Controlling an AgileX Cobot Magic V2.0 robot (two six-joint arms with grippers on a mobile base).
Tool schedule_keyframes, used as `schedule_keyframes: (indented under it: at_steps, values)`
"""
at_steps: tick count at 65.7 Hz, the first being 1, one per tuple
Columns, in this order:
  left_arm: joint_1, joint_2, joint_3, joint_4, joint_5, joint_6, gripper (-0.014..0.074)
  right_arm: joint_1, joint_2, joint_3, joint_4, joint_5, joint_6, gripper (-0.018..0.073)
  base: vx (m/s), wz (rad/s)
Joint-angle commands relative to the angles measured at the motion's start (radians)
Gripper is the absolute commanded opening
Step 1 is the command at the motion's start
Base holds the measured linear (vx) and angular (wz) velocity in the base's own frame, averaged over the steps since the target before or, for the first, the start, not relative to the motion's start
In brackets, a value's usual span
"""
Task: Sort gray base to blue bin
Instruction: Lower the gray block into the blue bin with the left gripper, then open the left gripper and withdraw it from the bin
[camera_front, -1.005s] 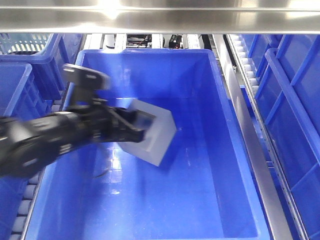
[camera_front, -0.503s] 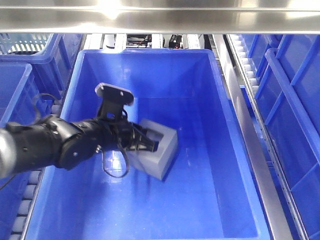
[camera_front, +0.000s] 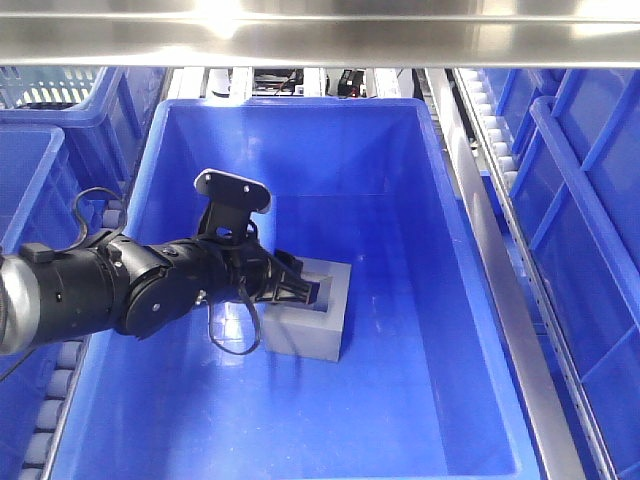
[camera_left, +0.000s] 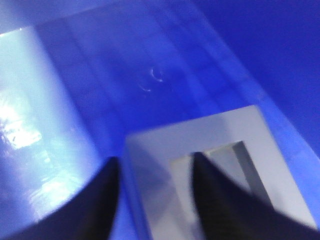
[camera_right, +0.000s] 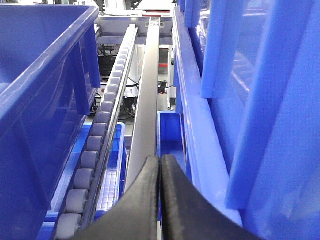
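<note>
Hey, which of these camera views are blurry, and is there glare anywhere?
Left wrist view: soft and smeared, the gray base and dark fingers lack crisp edges, with a washed-out glare patch on the blue bin wall. Front view: sharp, bright reflections on the steel beam. Right wrist view: clear, closed fingertips slightly soft.

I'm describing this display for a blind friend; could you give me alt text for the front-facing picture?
A black robot arm reaches from the left into a large blue bin, its left gripper releasing a gray base that sits on the bin floor, one of the jaws inside its square recess. More blue crates and roller rails flank the bin.
</note>
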Motion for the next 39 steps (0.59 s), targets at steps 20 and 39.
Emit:
schedule_keyframes:
  at_steps: [20,39]
  values:
    - [-0.001,-0.191,-0.029,0.022,0.071,-0.010,0.0412,-0.005,-0.012,0.014,-0.006,-0.075,-0.005,-0.0009,0.00,0.00]
    - [-0.001,-0.365,0.037,0.056,0.184,-0.011,0.0392,-0.005,-0.012,0.014,-0.006,-0.075,-0.005,-0.0009,0.00,0.00]
